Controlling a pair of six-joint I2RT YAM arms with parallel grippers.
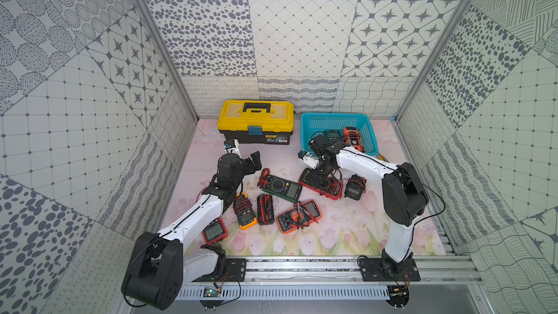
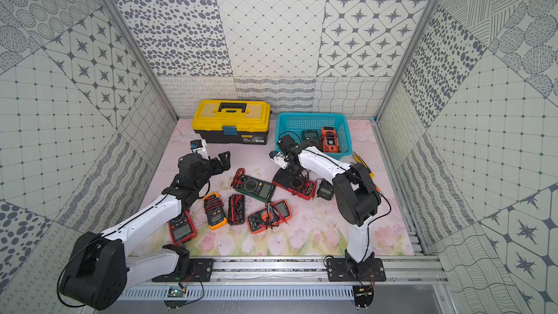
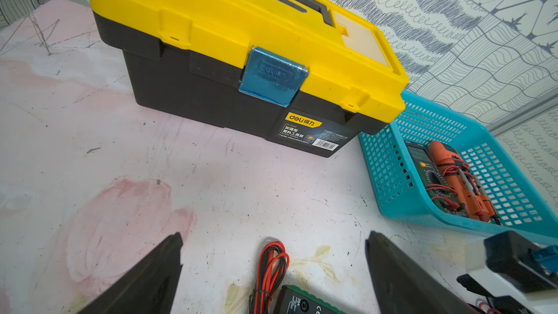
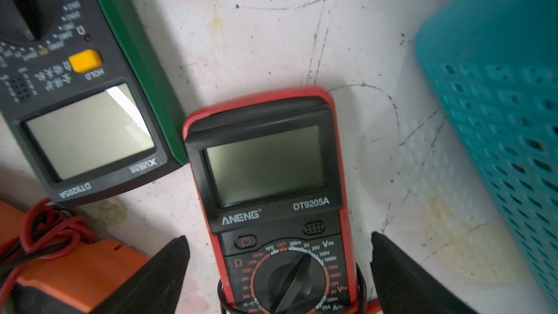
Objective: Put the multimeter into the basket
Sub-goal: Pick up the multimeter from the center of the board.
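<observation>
The turquoise basket (image 1: 335, 122) (image 2: 311, 120) stands at the back right and holds a dark green multimeter (image 1: 333, 135) and an orange one (image 1: 353, 138). Several multimeters lie on the table. My right gripper (image 1: 323, 172) (image 4: 277, 240) points down, open, over a red ANENG multimeter (image 1: 320, 185) (image 4: 271, 173). Its jaws straddle the dial end with gaps on both sides. My left gripper (image 1: 256, 161) (image 3: 273, 237) hangs open and empty above the lead end of a green multimeter (image 1: 282, 188) (image 3: 302, 303), facing the toolbox.
A yellow-lidded black toolbox (image 1: 256, 122) (image 3: 241, 40) stands left of the basket. Front of centre lie an orange meter (image 1: 246, 211), a black one (image 1: 265, 208), an orange one (image 1: 299, 215), a red one (image 1: 214, 231) and a small black one (image 1: 354, 188).
</observation>
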